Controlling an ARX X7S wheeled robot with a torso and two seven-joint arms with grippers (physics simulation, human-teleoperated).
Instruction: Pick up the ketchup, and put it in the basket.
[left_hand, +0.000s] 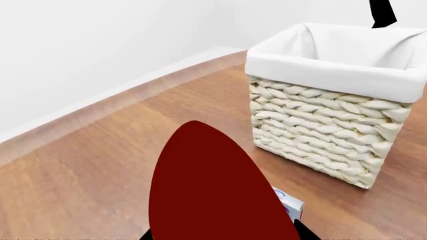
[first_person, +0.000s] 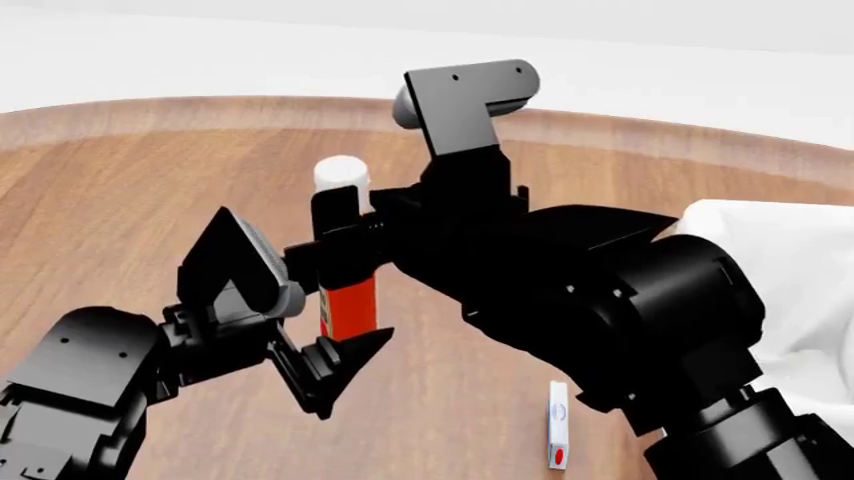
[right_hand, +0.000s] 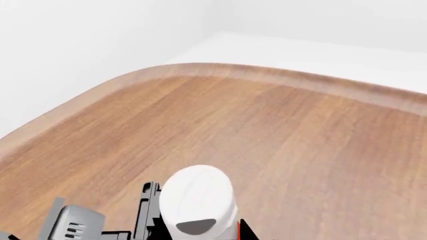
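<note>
The ketchup (first_person: 351, 305) stands upright in the head view, with a white cap and an orange-red body. My right gripper (first_person: 350, 235) is shut on its upper part, just below the cap. The cap fills the bottom of the right wrist view (right_hand: 197, 200). My left gripper (first_person: 296, 308) is open, its two fingers spread wide on either side of the bottle's lower body. In the left wrist view the bottle is a large dark red shape (left_hand: 213, 190) between the fingertips. The basket (left_hand: 333, 120) stands beyond it; its white liner shows at the right edge of the head view (first_person: 787, 250).
A small white box (first_person: 559, 425) lies flat on the wooden table to the right of the bottle; it also shows in the left wrist view (left_hand: 288, 204). The table's raised curved rim (first_person: 160, 108) runs along the far side below white walls.
</note>
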